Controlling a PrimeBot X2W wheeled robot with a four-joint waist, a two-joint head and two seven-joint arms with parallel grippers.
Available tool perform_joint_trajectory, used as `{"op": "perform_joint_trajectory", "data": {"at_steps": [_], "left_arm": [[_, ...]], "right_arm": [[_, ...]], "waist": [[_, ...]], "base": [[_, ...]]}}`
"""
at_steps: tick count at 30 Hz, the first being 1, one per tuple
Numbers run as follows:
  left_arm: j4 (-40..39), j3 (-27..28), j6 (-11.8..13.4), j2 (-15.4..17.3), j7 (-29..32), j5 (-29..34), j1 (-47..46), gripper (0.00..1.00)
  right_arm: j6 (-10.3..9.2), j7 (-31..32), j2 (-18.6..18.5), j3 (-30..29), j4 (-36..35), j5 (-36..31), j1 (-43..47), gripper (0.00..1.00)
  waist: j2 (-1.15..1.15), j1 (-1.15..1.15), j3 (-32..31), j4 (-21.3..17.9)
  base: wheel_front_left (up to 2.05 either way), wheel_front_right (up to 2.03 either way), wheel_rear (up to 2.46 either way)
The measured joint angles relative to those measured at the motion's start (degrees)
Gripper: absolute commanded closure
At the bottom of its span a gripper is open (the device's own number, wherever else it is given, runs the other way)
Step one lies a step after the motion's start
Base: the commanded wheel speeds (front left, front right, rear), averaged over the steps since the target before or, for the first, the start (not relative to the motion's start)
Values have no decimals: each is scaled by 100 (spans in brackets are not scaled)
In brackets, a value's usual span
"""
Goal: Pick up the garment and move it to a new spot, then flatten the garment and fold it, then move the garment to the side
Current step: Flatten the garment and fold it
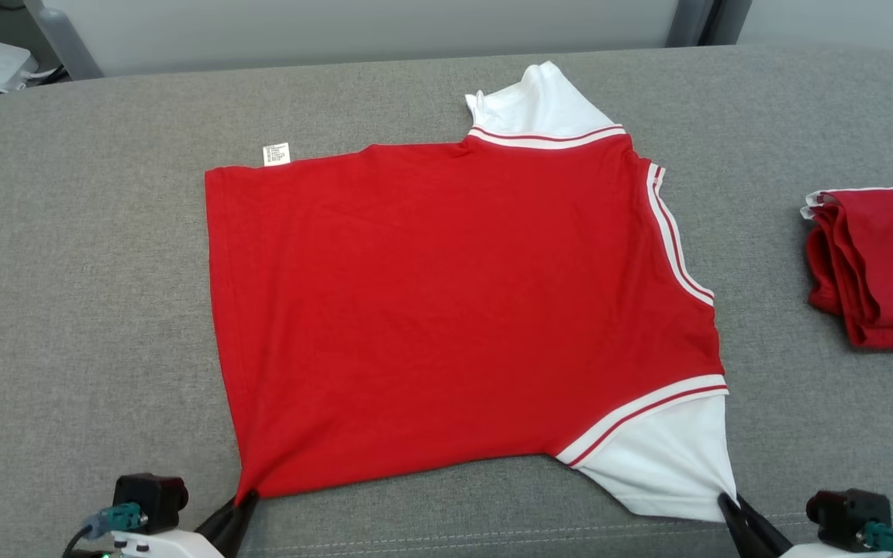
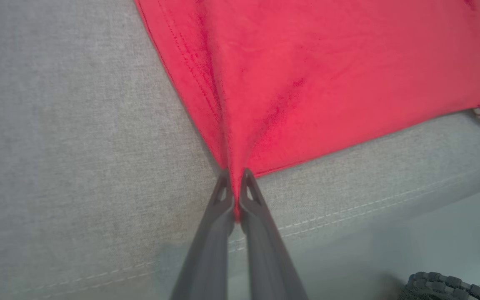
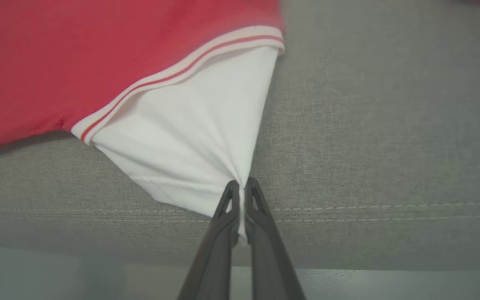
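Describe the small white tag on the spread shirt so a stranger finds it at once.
On the grey cushion lies a red shirt, spread flat. Follow its far edge toward its left corner: the tag pokes out there. It is a tiny white printed rectangle, unlike the big white sleeves.

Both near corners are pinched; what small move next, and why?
Probably lift both grips slightly together. The left gripper is shut on the hem corner of the red shirt with white sleeves, the right gripper on its near sleeve tip, and it lies flat on the grey fabric cushion, ready for folding.
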Motion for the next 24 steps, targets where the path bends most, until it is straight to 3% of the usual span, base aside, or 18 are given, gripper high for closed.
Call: {"op": "perform_joint_trajectory", "data": {"at_steps": [5,11,16,24], "left_arm": [[-668,143,18,221,560,-311,-34,100],[-1025,215,-19,357,1128,-625,-570,100],[-957,211,-120,337,1566,-896,-1190,100],[-361,275,-248,162,1702,-1214,-2148,100]], "right_arm": [[-1,569,24,-105,-757,336,-162,100],[-4,1265,-363,-65,-864,673,-1170,100],[-9,1864,-720,303,-392,1024,-2240,100],[-9,2129,-1127,851,708,1408,-3851,100]], "waist": [[0,0,101,-35],[0,0,244,-49],[0,0,442,-31],[0,0,756,65]], "base": [[0,0,0],[0,0,0],[0,0,0],[0,0,0]]}}
